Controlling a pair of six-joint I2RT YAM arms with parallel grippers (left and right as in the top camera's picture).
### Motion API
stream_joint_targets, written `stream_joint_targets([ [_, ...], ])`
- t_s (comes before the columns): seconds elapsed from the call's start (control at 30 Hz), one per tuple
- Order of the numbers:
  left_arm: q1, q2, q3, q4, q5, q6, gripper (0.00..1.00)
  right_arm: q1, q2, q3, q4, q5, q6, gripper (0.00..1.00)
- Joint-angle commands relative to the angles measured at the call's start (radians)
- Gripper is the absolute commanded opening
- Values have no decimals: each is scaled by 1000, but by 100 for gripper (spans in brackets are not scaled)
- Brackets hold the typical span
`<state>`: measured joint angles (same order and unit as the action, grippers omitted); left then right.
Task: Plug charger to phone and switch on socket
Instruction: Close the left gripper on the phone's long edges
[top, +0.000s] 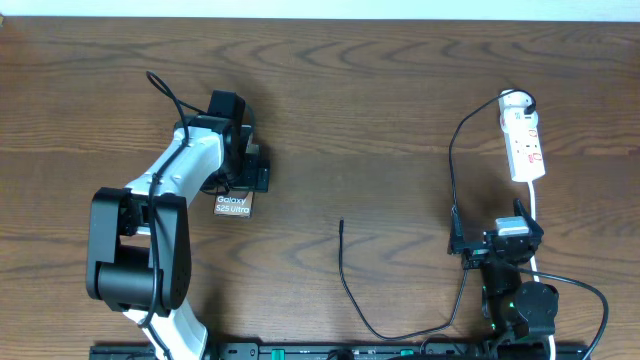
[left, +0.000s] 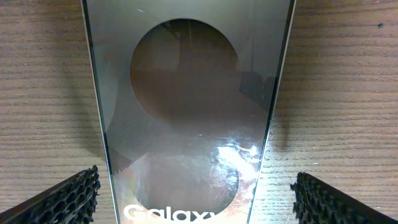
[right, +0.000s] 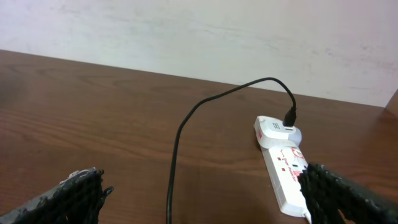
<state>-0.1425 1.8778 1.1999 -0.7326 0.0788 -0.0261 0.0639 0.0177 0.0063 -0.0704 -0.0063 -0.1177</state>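
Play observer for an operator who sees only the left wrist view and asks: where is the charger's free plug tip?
Observer: The charger ends its plug tip on bare table, between the phone box and the socket, touching neither.
Operator: Is its other end plugged in?
Observer: Yes, at the socket's rounded far end.
Operator: And the right gripper?
Observer: The right gripper hangs just short of the socket's near end, jaws open, holding nothing.

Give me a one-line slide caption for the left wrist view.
Left gripper open, straddling the glossy phone box lying flat on the wooden table.
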Motion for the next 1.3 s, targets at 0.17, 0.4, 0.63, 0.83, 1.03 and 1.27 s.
stream_joint_targets([
  [0.17,-1,12,-8,6,-23,11,98,-4,-1,-1,-5,7,-11,99],
  [0.4,-1,11,-8,14,-24,14,98,-4,-1,-1,-5,7,-11,99],
  [0.63,-1,12,-29,34,-24,15,98,-4,-1,-1,-5,7,-11,99],
  [0.83,-1,12,-35,47,-24,26,98,-4,-1,-1,-5,7,-11,99],
  [1.03,-1,13,-55,85,-29,29,98,-4,-1,-1,-5,7,-11,99],
  [1.27,-1,13,-72,103,-47,33,98,-4,-1,-1,-5,7,-11,99],
])
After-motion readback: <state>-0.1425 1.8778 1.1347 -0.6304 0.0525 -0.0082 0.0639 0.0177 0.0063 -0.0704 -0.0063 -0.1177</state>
